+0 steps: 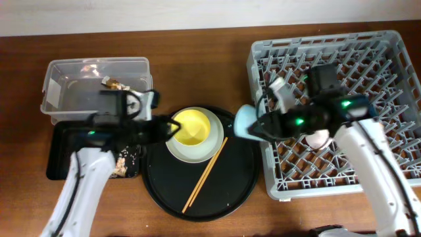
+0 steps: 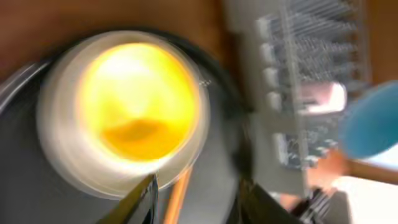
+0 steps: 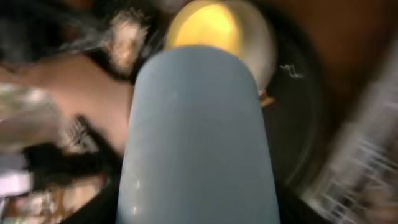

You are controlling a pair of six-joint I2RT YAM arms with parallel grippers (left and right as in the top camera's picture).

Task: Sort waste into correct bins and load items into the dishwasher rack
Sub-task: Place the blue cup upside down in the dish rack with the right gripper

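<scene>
Right hand (image 1: 252, 125) clamps light blue cup (image 3: 196, 137), fingers hidden | left hand (image 2: 199, 190) spread, blurred

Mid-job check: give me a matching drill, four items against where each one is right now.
Items:
1. bowl
2. blue cup
3. pink cup
4. chopsticks

Places:
A. in the rack
B. flat on the round tray
C. on the plate
D. held by the right gripper

Pairs: 1-C, 2-D, 3-A, 4-B.
</scene>
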